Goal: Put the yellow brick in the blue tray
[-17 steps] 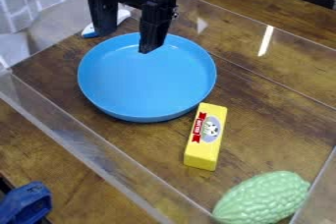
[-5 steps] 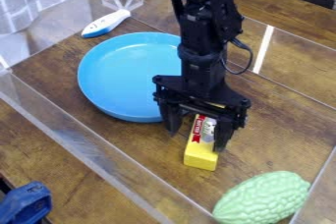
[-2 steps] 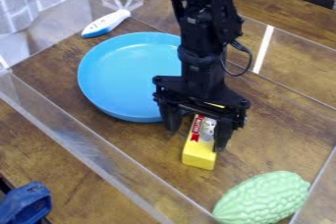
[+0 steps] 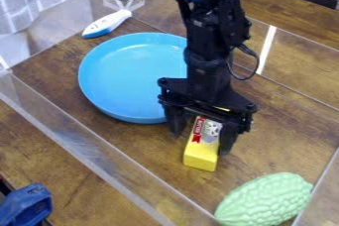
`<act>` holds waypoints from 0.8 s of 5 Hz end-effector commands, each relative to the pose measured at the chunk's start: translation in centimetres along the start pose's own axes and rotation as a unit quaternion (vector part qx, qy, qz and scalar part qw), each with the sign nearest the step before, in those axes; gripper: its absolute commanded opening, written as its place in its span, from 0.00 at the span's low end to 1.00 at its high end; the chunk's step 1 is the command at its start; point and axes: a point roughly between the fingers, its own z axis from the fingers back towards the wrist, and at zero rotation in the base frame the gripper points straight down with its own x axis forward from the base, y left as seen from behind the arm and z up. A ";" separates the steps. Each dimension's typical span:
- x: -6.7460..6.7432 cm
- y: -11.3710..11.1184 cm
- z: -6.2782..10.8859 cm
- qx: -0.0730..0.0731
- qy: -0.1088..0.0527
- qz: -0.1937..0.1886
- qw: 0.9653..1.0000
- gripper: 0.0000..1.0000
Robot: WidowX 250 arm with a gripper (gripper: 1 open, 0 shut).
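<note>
One small bright yellow rectangular brick with a red-and-white label (image 4: 201, 158) lies on the brown wooden tabletop (image 4: 126, 159), below and to the right of the large round shallow blue plastic tray (image 4: 113, 68) in the camera view. The black gripper (image 4: 208, 122) is over the brick's upper part, its jaws spread wide toward either side, and nothing shows that it has taken hold; it looks released, the brick's weight resting on the wood.

The step in hand, as I judge it, is lining up the grasp. To do it well, the jaws should straddle the brick's long sides, so that they close across its narrow width rather than along its length. The opening ought to be centred over the brick before the final descent, since an off-centre fingertip could land on the top face or push the block askew. Going low enough to pinch the sides, yet short of pressing into the wood, should give a firm hold. Gripping nearer the middle of its length would probably keep it from tipping when raised; the lower end sticks out plainly, so a small shift that way may help. Whether the fingertips touch the brick I cannot tell, as the gripper hides part of it.

After a steady squeeze, a straight lift should come first, high enough to clear the tray's raised rim, then a short move across and a gentle release inside.
</note>
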 end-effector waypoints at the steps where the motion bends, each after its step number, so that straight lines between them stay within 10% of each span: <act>1: 0.3 -0.6 1.1 -0.006 -0.020 -0.008 1.000 1.00; 4: 0.2 -0.6 0.2 -0.007 -0.023 -0.003 1.000 1.00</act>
